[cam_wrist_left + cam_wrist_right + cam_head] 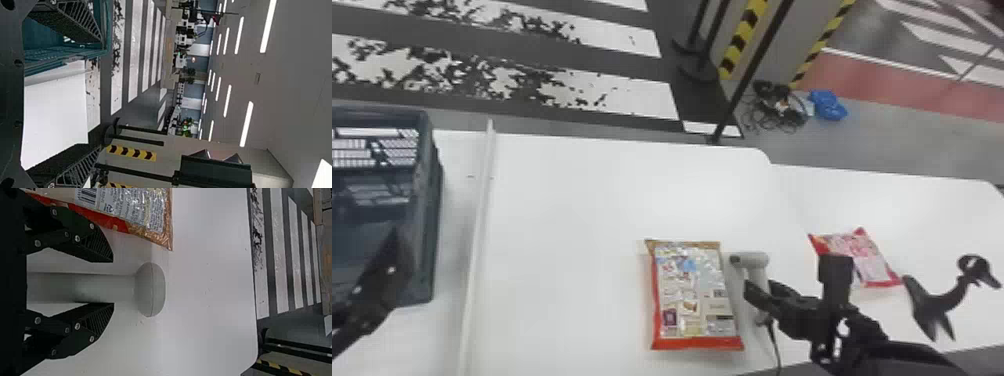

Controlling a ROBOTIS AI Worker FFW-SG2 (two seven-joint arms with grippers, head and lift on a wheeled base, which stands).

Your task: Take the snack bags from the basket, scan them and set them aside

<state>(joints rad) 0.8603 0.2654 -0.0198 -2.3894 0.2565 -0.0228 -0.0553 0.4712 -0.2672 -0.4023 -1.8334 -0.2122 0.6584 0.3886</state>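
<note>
While my left tool (379,282) is hanging spread by the basket (427,200), my right tool (789,285) is keeping its fingers apart, with the scanner (756,260) between them, a gap showing on one side only. One snack bag (694,295) is lying flat on the counter (572,240) just beside the scanner; a pink-and-red bag (872,260) is resting farther right.

Passage runs over the white table (567,210) between the pale strip (477,225) beside the basket (428,200) and the larger snack bag (692,295). Scanner (757,259) obstructs that bag's right side.
</note>
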